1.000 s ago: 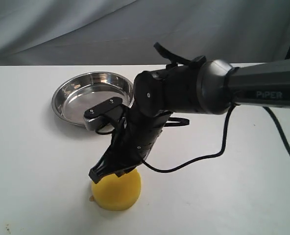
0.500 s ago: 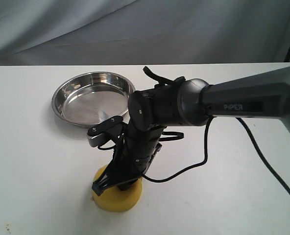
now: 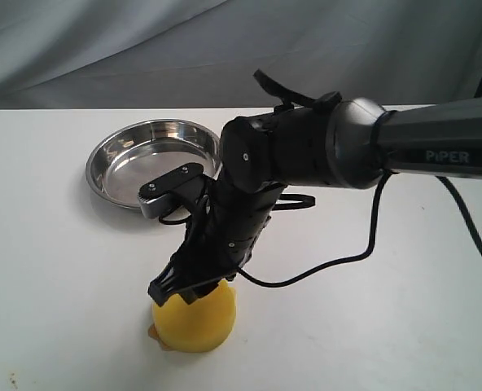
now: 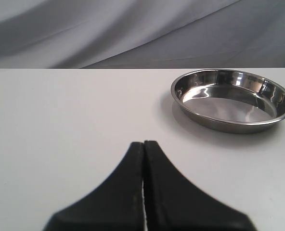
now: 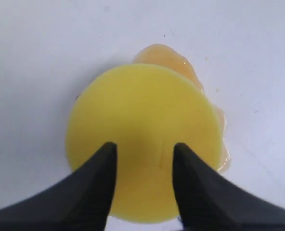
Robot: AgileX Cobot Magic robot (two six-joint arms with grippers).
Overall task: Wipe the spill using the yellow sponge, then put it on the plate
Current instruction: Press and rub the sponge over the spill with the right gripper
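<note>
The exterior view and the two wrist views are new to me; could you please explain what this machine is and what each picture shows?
It is a robot with two arms, each ending in a two-fingered gripper. The exterior view comes from a camera off the arms and shows the right arm over a white table. Each wrist view looks out along one gripper's fingers. On the table are a steel plate and a round yellow sponge, which sits partly on an amber spill. The right gripper has its fingers apart over the sponge's top face and holds nothing; I cannot tell whether they touch the foam. The left gripper is shut and holds nothing.
</note>
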